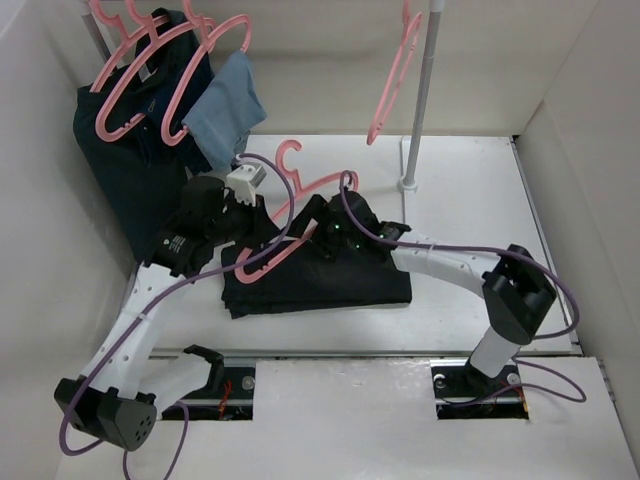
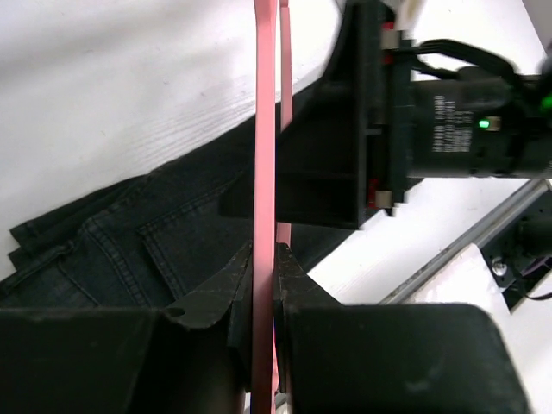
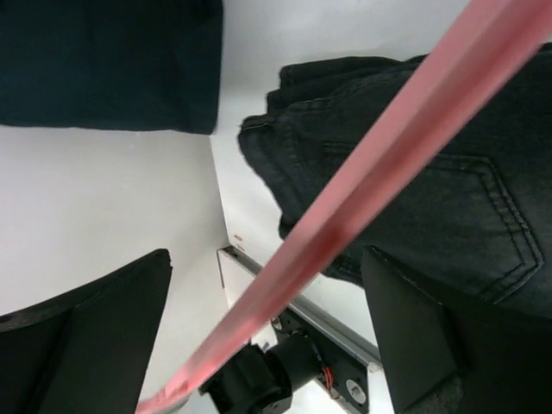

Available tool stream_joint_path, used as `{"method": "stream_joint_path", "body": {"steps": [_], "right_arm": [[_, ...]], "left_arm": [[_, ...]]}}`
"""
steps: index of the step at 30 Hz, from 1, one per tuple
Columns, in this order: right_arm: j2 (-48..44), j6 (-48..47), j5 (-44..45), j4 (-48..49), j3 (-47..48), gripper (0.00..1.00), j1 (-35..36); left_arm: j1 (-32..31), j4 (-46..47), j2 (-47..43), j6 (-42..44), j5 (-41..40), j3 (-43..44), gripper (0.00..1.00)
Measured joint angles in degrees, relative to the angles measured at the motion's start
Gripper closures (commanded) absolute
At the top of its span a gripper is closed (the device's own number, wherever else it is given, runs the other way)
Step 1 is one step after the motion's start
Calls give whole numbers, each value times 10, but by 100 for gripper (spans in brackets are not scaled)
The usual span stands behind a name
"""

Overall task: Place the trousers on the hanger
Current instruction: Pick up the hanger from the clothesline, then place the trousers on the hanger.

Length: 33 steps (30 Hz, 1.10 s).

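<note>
The black trousers lie folded on the white table; they also show in the left wrist view and the right wrist view. A pink hanger is held tilted above them, hook toward the back. My left gripper is shut on one of the hanger's thin bars; the jaws press it from both sides. My right gripper is open above the trousers. Its fingers stand wide apart with the hanger's bar crossing between them, untouched.
A rack pole stands at the back right on its base, with an empty pink hanger hanging beside it. At the back left hang pink hangers with a dark navy garment and a light-blue cloth. White walls enclose the table.
</note>
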Motion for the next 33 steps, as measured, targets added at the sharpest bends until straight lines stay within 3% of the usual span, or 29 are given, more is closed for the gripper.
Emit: {"method": "stream_joint_path", "body": {"steps": [1,2,4,5,7,8,11,19,31,32,33], "right_arm": [[9,1,-2,2,1,13,-1],[17,3,-4,5,1,41,-3],[32,5,-14,10,1,76,-7],[38,26,-15,10,-1,100,-11],[42,26,-20,36,-1,100,-28],[41,20,-23,37,-2,100,-34],[41,-15,-39,41,-14,100,-45],[32,-122,-123,47,-78,100,-76],[24,-207,-138,3,-107,100,-100],[27,-218,-137,-13,-99,100,-100],[32,-229,-137,-28,-90,100,-99]], "left_arm": [[0,3,0,-2,5,-5,100],[0,7,-2,-4,8,-11,100],[4,12,-6,-8,23,-29,100],[6,12,-9,-10,33,-39,94],[16,-3,-17,-14,61,-67,55],[20,2,-18,-17,78,-76,25],[39,29,-22,-28,125,-90,0],[72,77,-33,-29,216,-99,0],[72,110,-2,-37,269,-76,0],[72,113,3,-39,270,-76,4],[72,115,8,-43,270,-76,16]]}}
